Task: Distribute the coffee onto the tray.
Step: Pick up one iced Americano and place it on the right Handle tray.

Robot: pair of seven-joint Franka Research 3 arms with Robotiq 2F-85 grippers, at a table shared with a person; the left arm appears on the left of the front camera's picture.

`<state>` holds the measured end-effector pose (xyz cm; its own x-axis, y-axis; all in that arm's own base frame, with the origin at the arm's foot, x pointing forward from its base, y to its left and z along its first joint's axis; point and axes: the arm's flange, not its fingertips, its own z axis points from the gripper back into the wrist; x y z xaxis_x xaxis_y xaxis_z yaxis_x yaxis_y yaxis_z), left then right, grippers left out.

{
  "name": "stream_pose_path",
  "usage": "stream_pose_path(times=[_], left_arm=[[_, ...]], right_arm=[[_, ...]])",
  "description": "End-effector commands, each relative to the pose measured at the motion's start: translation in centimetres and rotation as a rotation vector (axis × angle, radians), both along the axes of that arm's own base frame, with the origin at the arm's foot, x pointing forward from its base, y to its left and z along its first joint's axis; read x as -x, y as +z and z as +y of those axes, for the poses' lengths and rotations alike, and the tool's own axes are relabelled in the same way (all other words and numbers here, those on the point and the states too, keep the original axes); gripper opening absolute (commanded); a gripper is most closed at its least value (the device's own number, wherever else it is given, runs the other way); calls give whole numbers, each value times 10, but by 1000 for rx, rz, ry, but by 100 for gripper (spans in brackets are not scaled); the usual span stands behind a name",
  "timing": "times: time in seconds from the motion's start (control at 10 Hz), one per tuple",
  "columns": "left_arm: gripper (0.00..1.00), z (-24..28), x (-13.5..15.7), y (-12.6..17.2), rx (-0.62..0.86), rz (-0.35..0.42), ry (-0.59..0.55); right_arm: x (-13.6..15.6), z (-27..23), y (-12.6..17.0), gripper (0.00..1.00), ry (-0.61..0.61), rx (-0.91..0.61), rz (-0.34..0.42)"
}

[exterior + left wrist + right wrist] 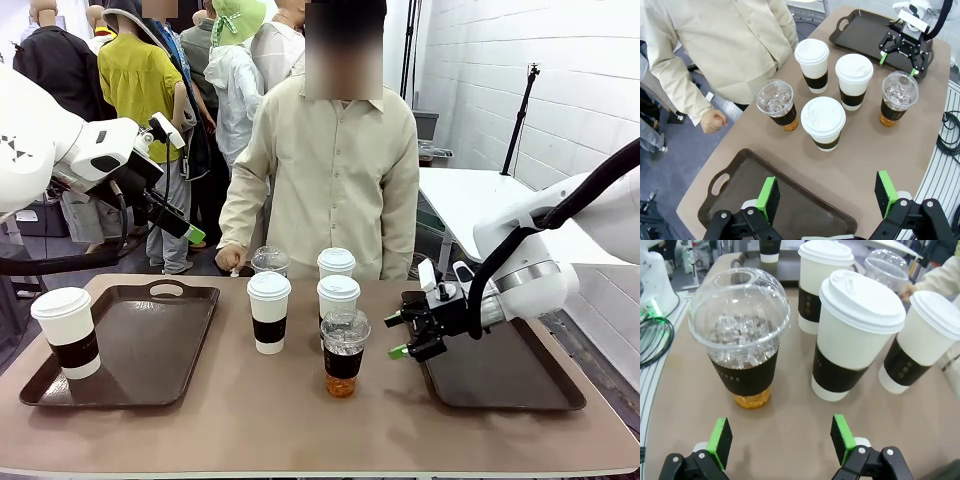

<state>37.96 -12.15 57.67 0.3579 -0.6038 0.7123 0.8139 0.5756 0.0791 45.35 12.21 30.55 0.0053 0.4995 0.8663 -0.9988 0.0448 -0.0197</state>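
Lab: painted block wall (565,60), tripod stand (521,118).

White cups (268,300) wear dark brown sleeves (268,331); the tray (150,350) is brown.

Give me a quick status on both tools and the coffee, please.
Left tool open, over left brown tray. Right tool open, facing clear dome-lidded plastic cup. Nothing between them. One white lidded paper cup trayed.
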Motion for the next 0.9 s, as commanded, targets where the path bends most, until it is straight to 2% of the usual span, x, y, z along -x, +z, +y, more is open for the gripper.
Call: stream_pose_path(times=[0.0, 0.8], left_arm=[[100, 1, 0, -1, 4, 3, 0], [100, 1, 0, -1, 4, 3, 0]], right_arm=[[-7, 10, -10, 100, 30, -60, -5], [-4, 34, -27, 100, 94, -148, 37]])
